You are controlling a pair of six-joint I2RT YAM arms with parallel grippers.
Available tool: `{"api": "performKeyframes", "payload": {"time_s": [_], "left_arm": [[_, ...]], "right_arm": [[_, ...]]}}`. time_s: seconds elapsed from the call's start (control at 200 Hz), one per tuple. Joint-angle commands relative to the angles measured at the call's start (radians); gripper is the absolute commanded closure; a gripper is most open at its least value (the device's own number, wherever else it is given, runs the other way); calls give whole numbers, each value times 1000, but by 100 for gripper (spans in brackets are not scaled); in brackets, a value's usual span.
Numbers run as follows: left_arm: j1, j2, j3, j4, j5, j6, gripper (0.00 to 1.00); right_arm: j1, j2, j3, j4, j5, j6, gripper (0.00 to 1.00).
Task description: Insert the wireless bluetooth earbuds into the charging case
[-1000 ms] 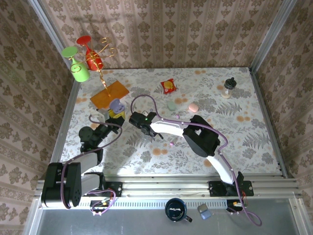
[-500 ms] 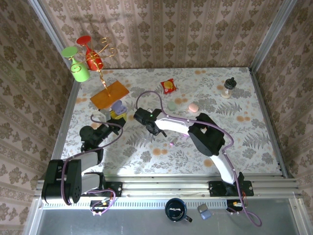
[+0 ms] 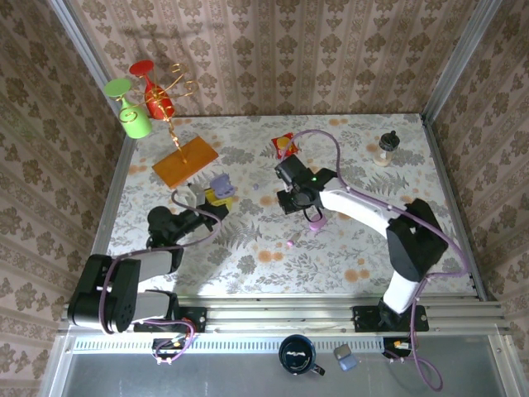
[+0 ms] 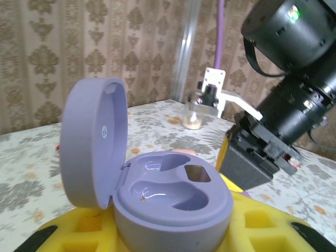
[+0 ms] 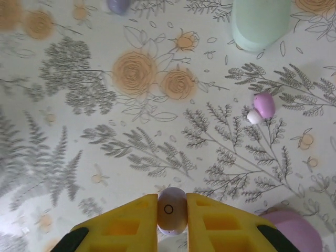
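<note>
While the floral tabletop (image 3: 248, 256) carries a good deal around the work, little of it lies between the two arms; at the far left an orange board (image 3: 185, 160) lies flat below a gilt wire stand (image 3: 171, 124) bearing a green cup (image 3: 132, 118) and red glasses (image 3: 157, 101); a red snack packet (image 3: 283, 145) sits at the far middle, and a small capped bottle (image 3: 386, 150) stands far right, well apart from both claws; in the right wrist view a mint-green case (image 5: 261, 21) sits at the upper edge, a pink rounded case (image 5: 294, 233) lies just beside the right finger at the lower corner, and a small purple piece (image 5: 118, 4) is cut by the top edge, too little showing to name it; the left claw (image 3: 217, 197) is closed on the purple charging case (image 4: 173, 210), its yellow fingers (image 4: 262, 226) clasping the base from both sides; the case sits upright, lid swung open to the left, both glossy lilac wells empty; the right claw (image 5: 172, 202) is closed on a pale earbud (image 5: 172, 212), a smooth bean-shaped bit, pinkish-white, with a small ring mark on its face, pinched between the yellow fingertips above the tabletop; seen from overhead that claw hangs to the right of the open case, apart from it, with a small purple piece on the tabletop between; a pink earbud (image 5: 264, 105) with a whitish tip lies loose among the printed ferns, near the mint-green case but not touching it.
</note>
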Motion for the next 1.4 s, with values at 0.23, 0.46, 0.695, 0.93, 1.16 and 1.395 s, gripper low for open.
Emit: {"api": "performKeyframes", "payload": {"time_s": [0.23,0.46,0.695,0.93,1.16,1.395], "left_arm": [[-111,73,83,27,73,92,75],[-169,123,116,25,111,117,75],[-201,147,139,26,143,116,75],[-207,157,151,27,164,97,75],[-208,168,158,26,173,94,75],[-208,175,175,27,212,54,75]], "right_arm": [[-12,-210,-78,126,-313,55,80],[-13,-268,-65,206,-467,84,80],[-10,-258,-40,251,-546,102,80],[-10,-248,-39,259,-551,98,80],[-12,-259,-33,258,-525,77,79],[-17,-221,-18,255,-519,67,79]]}}
